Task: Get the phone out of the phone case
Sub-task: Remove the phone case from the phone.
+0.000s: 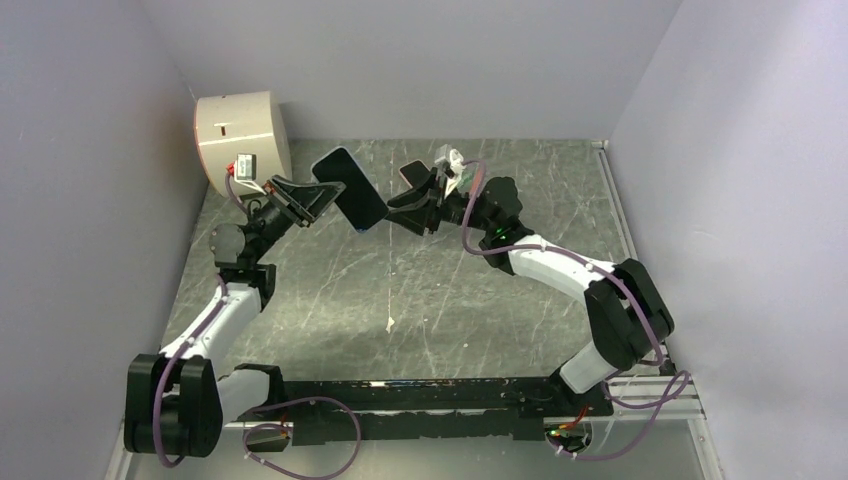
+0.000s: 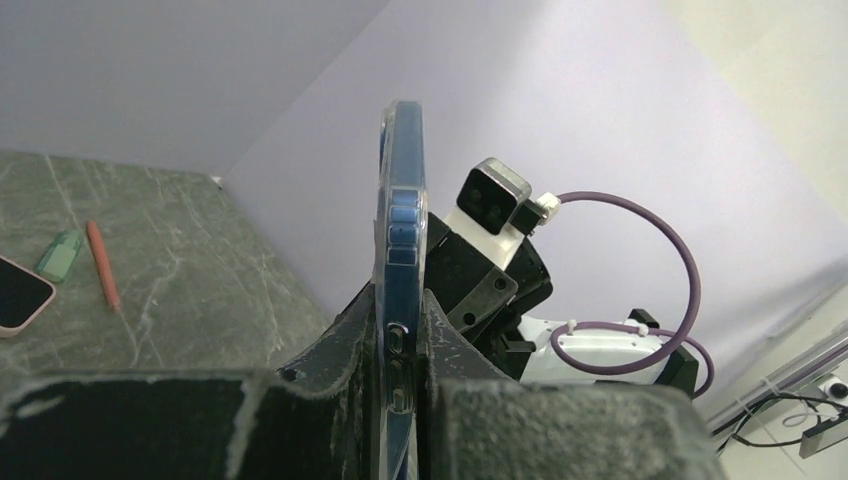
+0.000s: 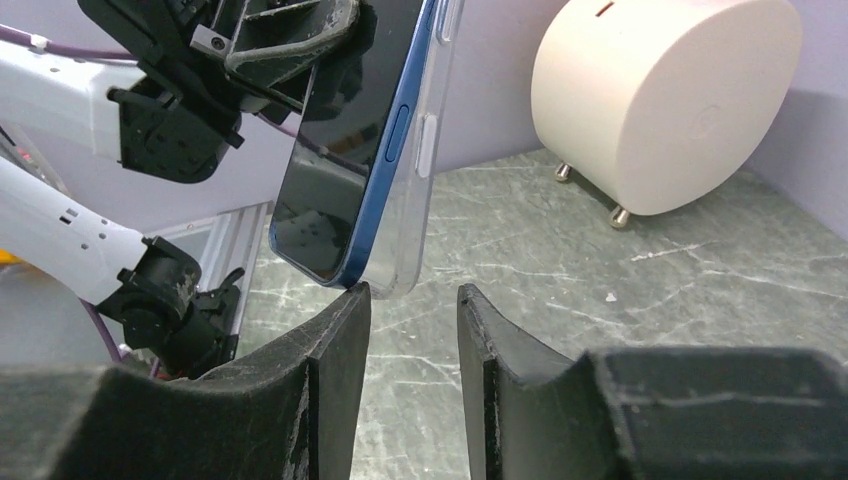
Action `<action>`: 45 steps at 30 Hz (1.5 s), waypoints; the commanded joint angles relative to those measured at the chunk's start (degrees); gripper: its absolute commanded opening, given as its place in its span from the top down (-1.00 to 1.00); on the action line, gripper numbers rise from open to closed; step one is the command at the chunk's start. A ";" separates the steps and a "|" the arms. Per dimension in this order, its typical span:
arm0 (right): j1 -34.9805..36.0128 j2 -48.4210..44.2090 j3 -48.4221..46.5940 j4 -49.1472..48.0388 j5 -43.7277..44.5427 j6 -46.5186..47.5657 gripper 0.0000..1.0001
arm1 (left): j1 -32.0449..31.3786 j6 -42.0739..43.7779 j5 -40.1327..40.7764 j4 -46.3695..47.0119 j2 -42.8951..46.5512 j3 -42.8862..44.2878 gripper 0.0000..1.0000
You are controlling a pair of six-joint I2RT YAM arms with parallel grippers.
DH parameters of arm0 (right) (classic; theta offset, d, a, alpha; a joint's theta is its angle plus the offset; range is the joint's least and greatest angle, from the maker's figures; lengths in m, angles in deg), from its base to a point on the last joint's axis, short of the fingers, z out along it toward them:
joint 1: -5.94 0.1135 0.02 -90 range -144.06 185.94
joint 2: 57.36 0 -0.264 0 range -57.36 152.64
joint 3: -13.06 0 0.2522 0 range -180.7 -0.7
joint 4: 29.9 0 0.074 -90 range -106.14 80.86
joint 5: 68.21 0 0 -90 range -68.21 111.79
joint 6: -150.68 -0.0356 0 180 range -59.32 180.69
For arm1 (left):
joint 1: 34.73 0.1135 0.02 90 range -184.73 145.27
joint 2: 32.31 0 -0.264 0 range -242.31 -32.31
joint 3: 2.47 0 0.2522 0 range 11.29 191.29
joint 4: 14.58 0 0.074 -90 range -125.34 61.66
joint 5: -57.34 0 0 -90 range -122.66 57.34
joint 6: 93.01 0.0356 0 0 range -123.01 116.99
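Observation:
A blue phone (image 3: pixel 335 190) with a dark screen sits in a clear phone case (image 3: pixel 428 150) and is held up off the table. My left gripper (image 2: pixel 400 300) is shut on the cased phone (image 1: pixel 350 188), gripping it edge-on across its faces. My right gripper (image 3: pixel 412 292) is open just below the phone's lower corner with nothing between its fingers. The blue corner rests at the tip of its left finger (image 3: pixel 345 320). From above, the right gripper (image 1: pixel 397 214) meets the phone's near end from the right.
A white round drum (image 1: pixel 240 135) on small feet stands at the back left. A second phone in a pink case (image 2: pixel 15 295), a green eraser-like piece (image 2: pixel 60 255) and an orange pen (image 2: pixel 103 265) lie on the marble table (image 1: pixel 440 300).

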 commanded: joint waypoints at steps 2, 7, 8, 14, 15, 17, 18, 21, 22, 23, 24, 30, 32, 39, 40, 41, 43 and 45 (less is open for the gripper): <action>0.33 2.32 -4.21 -2.14 2.56 -2.95 0.21 | -1.70 -8.47 -3.05 12.35 -1.59 0.51 0.95; 0.44 2.91 -5.43 -0.54 3.84 -3.11 0.22 | -2.40 -7.88 -2.87 12.01 -1.96 0.57 0.95; 0.44 2.79 -5.43 -0.23 4.12 -3.00 0.22 | -2.41 -7.21 -2.60 11.19 -1.68 0.45 0.95; 0.33 -0.06 -3.58 3.93 5.78 0.05 0.17 | -2.31 1.84 1.47 -1.16 3.00 -0.39 0.95; 0.21 -0.85 -3.15 5.31 6.30 0.53 0.16 | -2.32 3.32 2.48 -3.35 3.98 -0.53 0.95; -0.10 -2.50 -1.91 7.39 7.19 1.53 0.13 | -2.32 5.72 4.49 -7.58 5.49 -0.95 0.95; -0.61 -3.29 -1.06 7.41 7.38 0.96 0.12 | -2.26 6.52 5.49 -8.89 6.09 -1.23 0.95; -2.39 -5.47 0.82 7.71 6.77 -2.36 0.09 | -2.00 7.65 8.82 -10.71 7.75 -2.54 0.95; -2.75 -6.07 0.96 8.74 6.48 -2.63 0.08 | -1.82 7.83 9.48 -10.99 8.26 -2.96 0.95; -2.81 -6.71 0.89 9.99 6.12 -2.46 0.06 | -1.80 7.91 9.90 -11.06 8.48 -3.16 0.95; -2.79 -7.19 0.85 10.58 5.27 -2.62 0.05 | -1.72 7.91 10.15 -11.00 8.62 -3.34 0.95; -2.73 -7.51 0.11 8.93 1.62 -10.98 0.01 | -1.71 6.90 11.68 -9.81 8.68 -4.48 0.95; -2.62 -6.87 -0.79 8.99 0.74 -14.08 0.02 | -1.62 6.88 12.09 -10.07 8.78 -4.62 0.95; -2.33 -3.15 -4.19 11.85 -2.12 -21.41 0.05 | -1.45 6.73 13.00 -10.70 9.82 -5.07 0.95; -2.29 -2.64 -4.55 11.82 -2.55 -22.42 0.05 | -1.44 6.56 13.05 -10.73 9.91 -5.11 0.95; -2.10 -2.08 -4.94 11.94 -2.78 -23.13 0.06 | -1.44 6.44 13.01 -10.51 9.92 -5.15 0.95; -1.73 -1.06 -5.87 12.30 -2.99 -24.21 0.06 | -1.44 6.05 12.94 -10.04 9.88 -5.29 0.95; -1.42 -0.03 -6.61 12.45 -3.31 -25.18 0.07 | -1.43 5.65 12.92 -9.72 9.83 -5.30 0.95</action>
